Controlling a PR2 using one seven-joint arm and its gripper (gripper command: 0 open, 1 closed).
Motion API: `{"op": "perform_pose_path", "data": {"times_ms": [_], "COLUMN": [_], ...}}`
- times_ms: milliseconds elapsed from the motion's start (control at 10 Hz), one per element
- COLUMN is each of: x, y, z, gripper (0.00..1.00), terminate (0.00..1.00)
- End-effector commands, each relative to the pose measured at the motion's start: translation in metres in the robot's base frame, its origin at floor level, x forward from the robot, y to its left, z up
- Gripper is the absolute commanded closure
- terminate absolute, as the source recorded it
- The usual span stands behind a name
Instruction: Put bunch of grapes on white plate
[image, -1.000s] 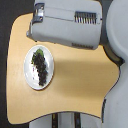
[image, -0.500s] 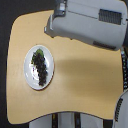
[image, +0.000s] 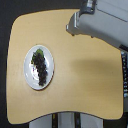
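Observation:
The bunch of grapes (image: 41, 66), dark purple-black with a green leafy end toward the top, lies on the white plate (image: 28, 70). The plate rests on the left part of a light wooden table (image: 85, 82). My grey arm reaches in from the top right corner of the exterior view. Its blunt end, the gripper (image: 71, 27), hangs over the table's far edge, well to the right of the plate and apart from the grapes. The fingers are too blurred to make out, and nothing shows in them.
The table has rounded corners and dark floor around it. Grey robot parts (image: 124, 75) show along the exterior view's right edge, and a pale base (image: 65, 121) shows below the table's near edge.
The arm has drawn away from above the plate toward the exterior view's right. The grapes stay on the plate, unmoved.

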Motion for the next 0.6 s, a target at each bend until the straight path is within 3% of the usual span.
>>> {"op": "perform_pose_path", "data": {"times_ms": [0,500], "x": [-0.012,-0.008], "y": [-0.081,-0.121], "z": [0.004,0.002], "gripper": [0.0,0.0], "terminate": [0.0,0.0]}}
